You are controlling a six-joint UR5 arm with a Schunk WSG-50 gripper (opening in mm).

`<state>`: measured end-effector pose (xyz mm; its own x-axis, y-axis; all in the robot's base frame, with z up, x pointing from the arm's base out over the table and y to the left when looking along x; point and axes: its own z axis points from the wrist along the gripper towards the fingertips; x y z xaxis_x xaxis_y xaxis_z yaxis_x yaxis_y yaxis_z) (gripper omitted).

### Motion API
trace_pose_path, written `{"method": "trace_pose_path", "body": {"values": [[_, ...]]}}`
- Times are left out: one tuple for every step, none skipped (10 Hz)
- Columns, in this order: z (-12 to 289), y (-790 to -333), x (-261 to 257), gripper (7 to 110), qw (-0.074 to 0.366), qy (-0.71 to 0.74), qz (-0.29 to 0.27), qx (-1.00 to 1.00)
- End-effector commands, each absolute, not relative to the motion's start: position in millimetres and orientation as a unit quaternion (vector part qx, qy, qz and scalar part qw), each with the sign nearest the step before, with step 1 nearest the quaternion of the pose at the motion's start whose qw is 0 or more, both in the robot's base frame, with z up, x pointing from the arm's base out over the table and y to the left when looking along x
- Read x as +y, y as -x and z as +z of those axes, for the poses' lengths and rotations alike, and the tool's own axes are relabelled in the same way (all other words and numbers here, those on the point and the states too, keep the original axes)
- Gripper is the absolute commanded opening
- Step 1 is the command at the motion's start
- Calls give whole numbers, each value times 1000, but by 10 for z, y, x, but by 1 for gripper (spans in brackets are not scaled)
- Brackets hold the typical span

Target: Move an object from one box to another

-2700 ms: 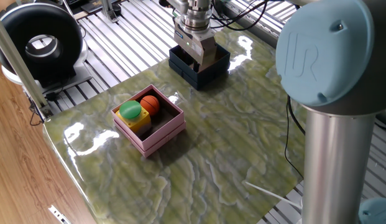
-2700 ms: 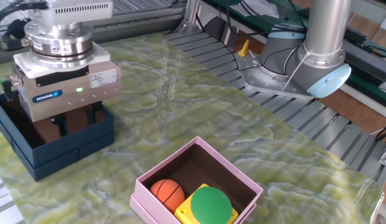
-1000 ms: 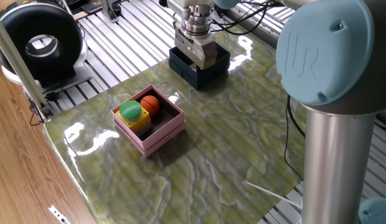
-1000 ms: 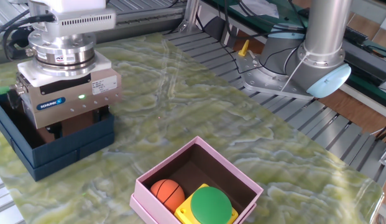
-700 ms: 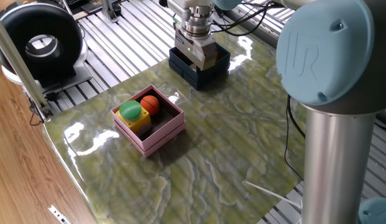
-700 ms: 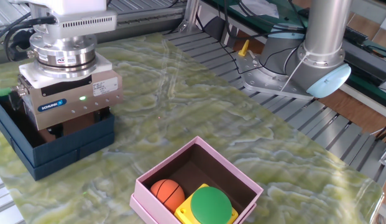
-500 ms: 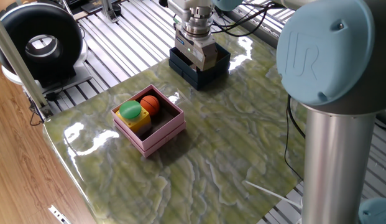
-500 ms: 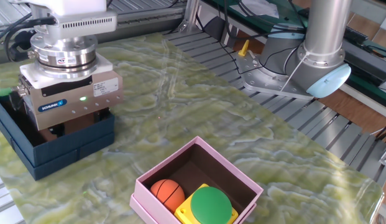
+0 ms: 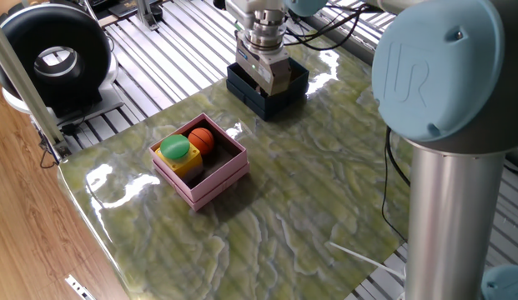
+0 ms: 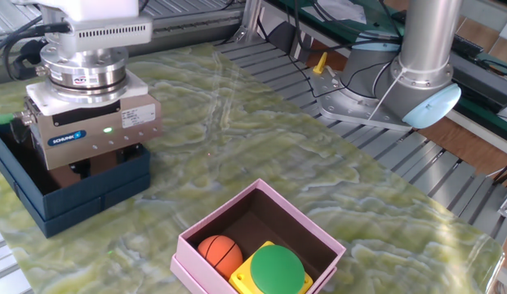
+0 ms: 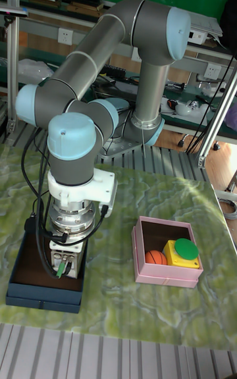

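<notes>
The end effector [image 10: 91, 167] reaches down into the navy box [image 10: 90, 193], and its two fingers show set apart in the other fixed view, but the box wall hides what is below, so whether anything sits between them cannot be told. Much of the brown box floor shows in the tall view, but only a brownish patch shows beside the fingers in the other fixed view. That view's left edge cuts off the box's far corner. In the pink box [image 10: 306, 224], the near wall hides the lower part of the orange ball [image 10: 218, 251] and of the yellow block [image 10: 249, 282] with its green cap.
</notes>
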<state>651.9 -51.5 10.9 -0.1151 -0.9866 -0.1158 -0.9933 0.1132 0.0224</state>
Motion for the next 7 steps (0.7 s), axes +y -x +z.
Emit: {"method": "trace_pose_path", "body": {"values": [[138, -6495, -466, 7, 38, 654, 61, 753], [153, -6499, -448, 7, 39, 653, 64, 753], [164, -6511, -449, 7, 40, 655, 63, 752], [168, -6507, -457, 7, 39, 653, 63, 753], [188, -6503, -463, 7, 38, 653, 65, 754], [222, -6519, -484, 7, 37, 655, 64, 752], [259, -6530, -502, 7, 35, 655, 62, 752]]}}
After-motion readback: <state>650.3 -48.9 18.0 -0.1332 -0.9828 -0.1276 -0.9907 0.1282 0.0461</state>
